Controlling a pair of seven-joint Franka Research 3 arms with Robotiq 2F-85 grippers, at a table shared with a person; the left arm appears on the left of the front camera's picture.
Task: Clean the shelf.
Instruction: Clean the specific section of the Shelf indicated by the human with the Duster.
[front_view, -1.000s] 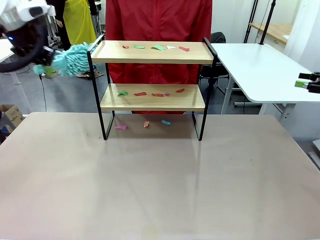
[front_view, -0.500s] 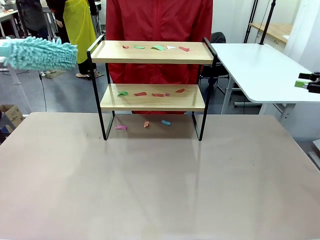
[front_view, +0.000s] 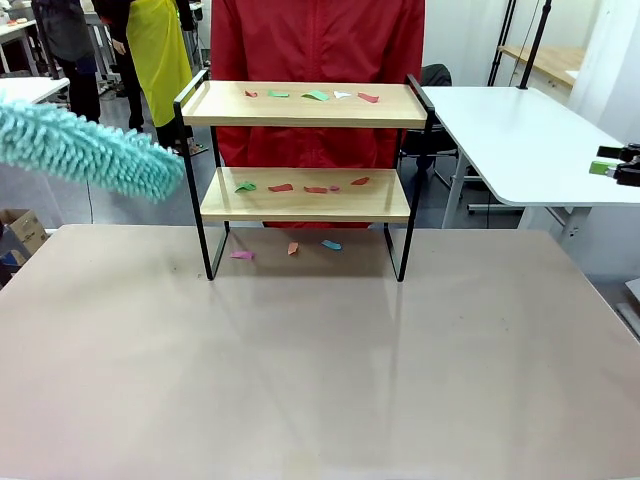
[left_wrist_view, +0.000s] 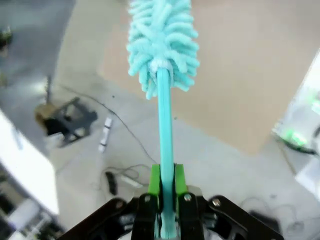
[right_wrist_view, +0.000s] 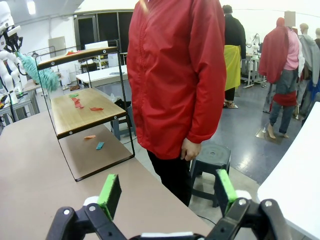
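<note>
The shelf stands at the far middle of the table, and it also sits at the left of the right wrist view. Coloured paper scraps lie on its top board, on its lower board and on the table under it. A teal fluffy duster slants in from the left, its tip just left of the shelf frame, between the two boards' heights. My left gripper is shut on the duster's handle. My right gripper is open with nothing between its fingers, far right beside the table.
A person in a red jacket stands right behind the shelf, one hand hanging down. A white table is at the back right. A stool stands on the floor. The brown table's near half is bare.
The duster has swung from level to slanting downward, and its tip has dropped and moved right, closer to the shelf's left frame. The right gripper has stayed still.
</note>
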